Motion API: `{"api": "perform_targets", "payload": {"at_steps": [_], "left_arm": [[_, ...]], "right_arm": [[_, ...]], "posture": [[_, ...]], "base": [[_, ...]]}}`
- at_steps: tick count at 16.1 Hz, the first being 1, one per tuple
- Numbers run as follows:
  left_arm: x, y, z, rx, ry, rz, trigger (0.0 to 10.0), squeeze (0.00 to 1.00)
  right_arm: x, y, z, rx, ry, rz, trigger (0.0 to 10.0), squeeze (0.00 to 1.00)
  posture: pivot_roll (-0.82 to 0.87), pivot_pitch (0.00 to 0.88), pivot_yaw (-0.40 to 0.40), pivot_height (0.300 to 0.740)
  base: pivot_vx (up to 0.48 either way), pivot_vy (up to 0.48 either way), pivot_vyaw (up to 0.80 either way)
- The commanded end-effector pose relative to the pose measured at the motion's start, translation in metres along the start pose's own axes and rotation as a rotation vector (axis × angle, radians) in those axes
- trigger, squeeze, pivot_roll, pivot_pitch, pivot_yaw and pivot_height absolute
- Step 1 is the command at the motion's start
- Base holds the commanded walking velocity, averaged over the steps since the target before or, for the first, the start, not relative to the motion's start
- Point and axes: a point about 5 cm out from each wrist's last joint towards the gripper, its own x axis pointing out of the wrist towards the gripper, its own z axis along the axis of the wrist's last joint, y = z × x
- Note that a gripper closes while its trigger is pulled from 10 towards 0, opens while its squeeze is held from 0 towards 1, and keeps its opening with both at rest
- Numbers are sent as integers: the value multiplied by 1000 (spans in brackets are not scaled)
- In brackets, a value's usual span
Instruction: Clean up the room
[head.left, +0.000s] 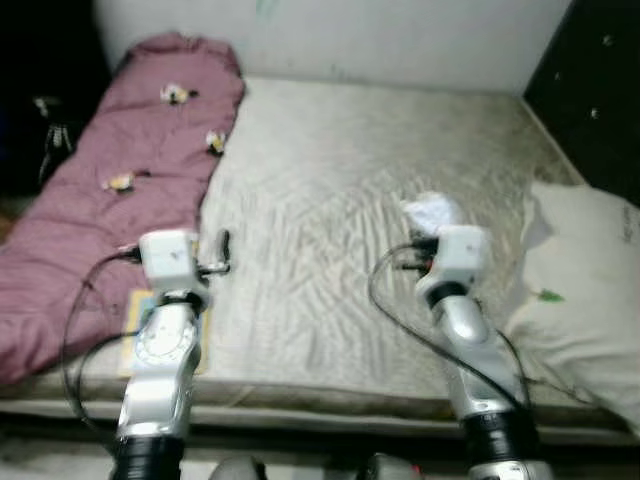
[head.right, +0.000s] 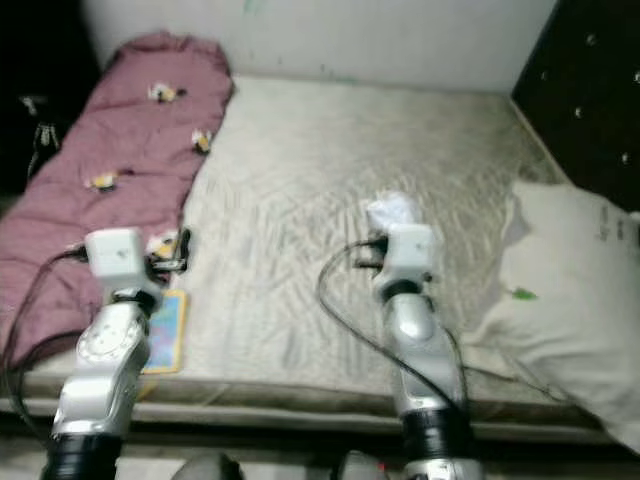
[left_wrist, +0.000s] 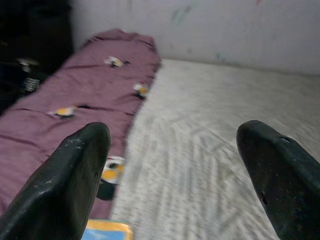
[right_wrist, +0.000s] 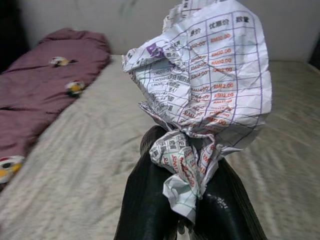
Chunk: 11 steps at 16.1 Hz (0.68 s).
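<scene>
While carrying litter off the mattress (head.left: 340, 190), keep the right gripper (right_wrist: 186, 200) pinched firmly on the crumpled printed paper (right_wrist: 205, 80): held above the bare middle of the bed, at roughly 11 o'clock from the right wrist in the head view (head.left: 432, 212), with the wad ballooning well past the fingertips and only its twisted tail between the black fingers (right_wrist: 150, 200). Judged a light, springy load, so avoid any loosening of the pinch and any quick swing that could shake it free. Lift clear of the sheet before turning away, and steer wide of the cream pillow (head.left: 580, 290) at 3 o'clock. Left gripper (left_wrist: 175, 165) spread wide with nothing between its fingers (left_wrist: 70, 185), poised near the bed's front edge beside the maroon quilt (head.left: 110, 200) at 10 o'clock; keep it raised, off the quilt and the yellow-and-blue booklet (head.right: 165, 330) lying under it. Bin not visible, so look for one before walking.
</scene>
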Motion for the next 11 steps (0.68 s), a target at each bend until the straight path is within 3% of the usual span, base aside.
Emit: {"api": "perform_targets", "payload": {"at_steps": [1, 11], "left_arm": [[1, -10, 2, 0, -4, -44, 10000, 0], [0, -12, 0, 8, 15, -65, 10000, 0]], "right_arm": [[-1, -10, 0, -11, 5, -30, 10000, 0], [-3, -6, -5, -20, 29, 1, 10000, 0]], "posture": [[-11, 0, -25, 740], [-19, 0, -24, 740]], "base": [[0, 472, 0], [0, 476, 0]]}}
